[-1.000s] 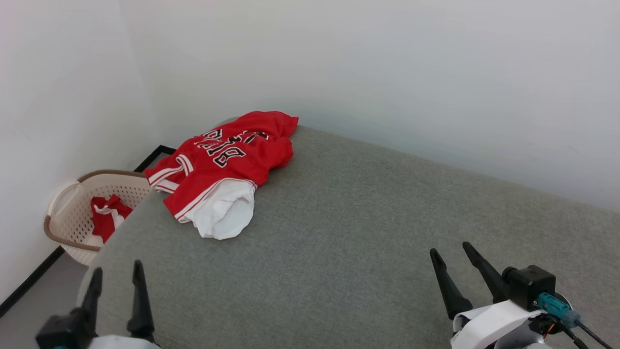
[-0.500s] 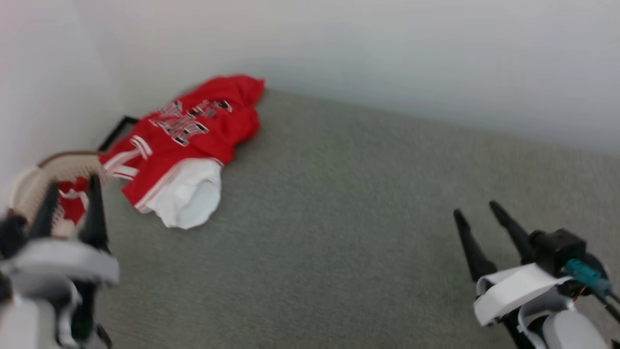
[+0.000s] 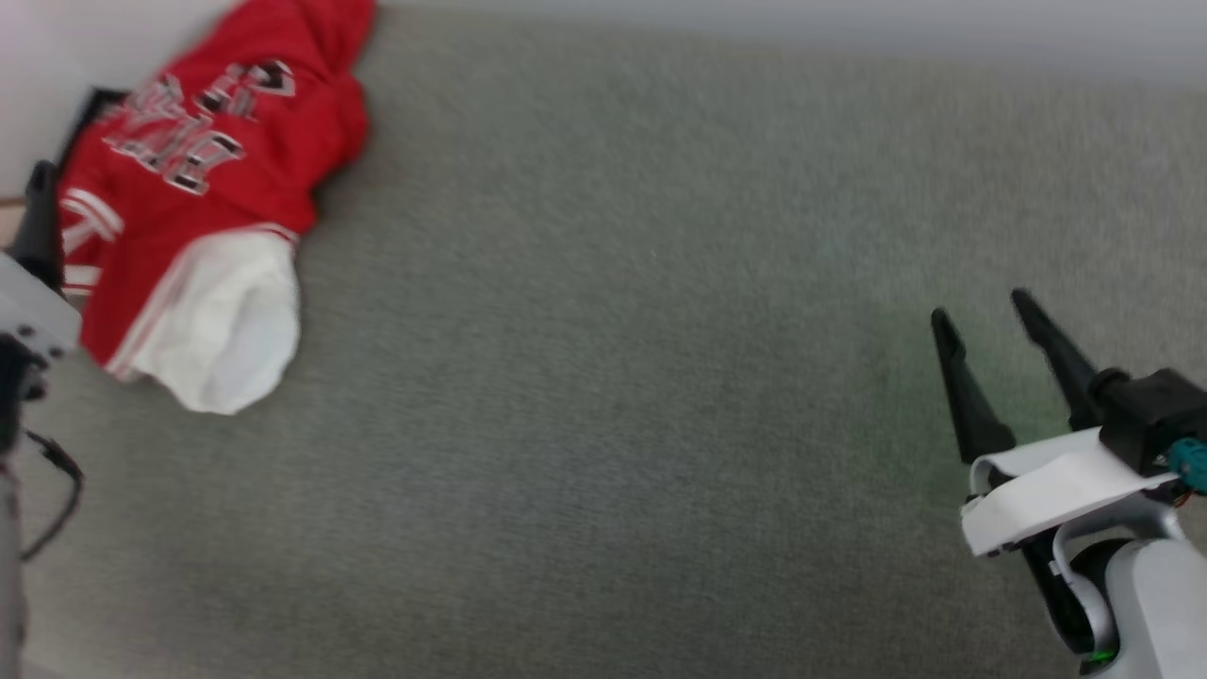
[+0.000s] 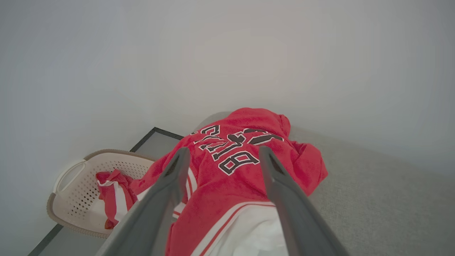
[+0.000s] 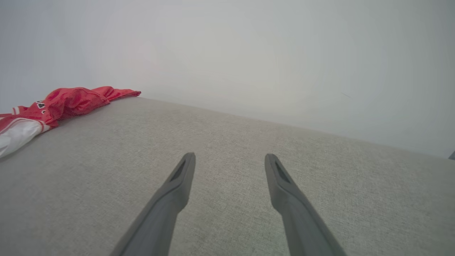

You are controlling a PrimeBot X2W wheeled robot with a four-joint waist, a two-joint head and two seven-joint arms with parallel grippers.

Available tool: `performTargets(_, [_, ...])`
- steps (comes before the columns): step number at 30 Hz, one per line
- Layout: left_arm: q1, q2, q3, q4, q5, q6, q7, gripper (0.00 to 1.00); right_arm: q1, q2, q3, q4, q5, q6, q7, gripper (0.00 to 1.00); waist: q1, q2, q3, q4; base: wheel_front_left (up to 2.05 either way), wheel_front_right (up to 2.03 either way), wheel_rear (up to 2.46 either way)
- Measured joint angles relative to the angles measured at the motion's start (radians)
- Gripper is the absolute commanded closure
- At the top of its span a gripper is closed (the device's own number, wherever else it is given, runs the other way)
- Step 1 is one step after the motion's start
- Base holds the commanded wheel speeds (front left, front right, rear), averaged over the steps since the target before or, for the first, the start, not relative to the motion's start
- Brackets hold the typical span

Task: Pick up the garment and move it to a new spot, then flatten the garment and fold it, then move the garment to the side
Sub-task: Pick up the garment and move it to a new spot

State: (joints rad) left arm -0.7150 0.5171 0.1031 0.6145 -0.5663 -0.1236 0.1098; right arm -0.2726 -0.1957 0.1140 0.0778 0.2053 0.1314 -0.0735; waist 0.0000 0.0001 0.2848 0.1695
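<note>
Here the left gripper [image 4: 224,151] hangs spread by the crumpled red jersey [image 4: 231,188], empty. The right gripper [image 5: 230,156], also released, hovers above grey upholstery [image 5: 227,121].

Soft, matt cloth with a faintly nubbly knit: the red jersey garment [image 4: 227,188], its white sleeve smoother. The grey upholstered worktop [image 3: 603,377] wears a coarse, matt woven fabric. The cream perforated laundry basket [image 4: 80,193] looks like moulded plastic, and the dark right claw [image 5: 230,156] like smooth, matt plastic.

Grey fabric surface [image 3: 613,377] — plain white walls [image 4: 227,53]
</note>
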Motion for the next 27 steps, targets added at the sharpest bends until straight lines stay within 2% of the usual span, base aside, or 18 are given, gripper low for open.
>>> performTargets(6, [-0.156, 0.052, -0.056, 0.203, -0.046, -0.001, 0.097, 0.00, -0.016, -0.005, -0.015, -0.057, -0.021, 0.000, 0.019, 0.00, 0.0000, 0.0000, 0.103, -0.038, 0.00, 0.00, 0.00])
performTargets(14, [-0.272, 0.070, -0.168, 0.391, -0.087, -0.005, 0.242, 0.00, -0.034, -0.012, -0.021, -0.121, -0.031, 0.000, 0.047, 0.00, 0.0000, 0.0000, 0.213, -0.082, 0.00, 0.00, 0.00])
performTargets(26, [-0.382, 0.091, -0.263, 0.516, -0.127, -0.007, 0.311, 0.00, -0.042, -0.007, -0.040, -0.172, -0.049, 0.000, 0.074, 0.00, 0.0000, 0.0000, 0.301, -0.110, 0.00, 0.00, 0.00])
performTargets(27, [-0.386, 0.088, -0.269, 0.519, -0.132, -0.007, 0.313, 0.69, -0.043, -0.004, -0.040, -0.172, -0.049, 0.000, 0.074, 0.00, 0.0000, 0.0000, 0.300, -0.109, 0.00, 0.00, 0.00])
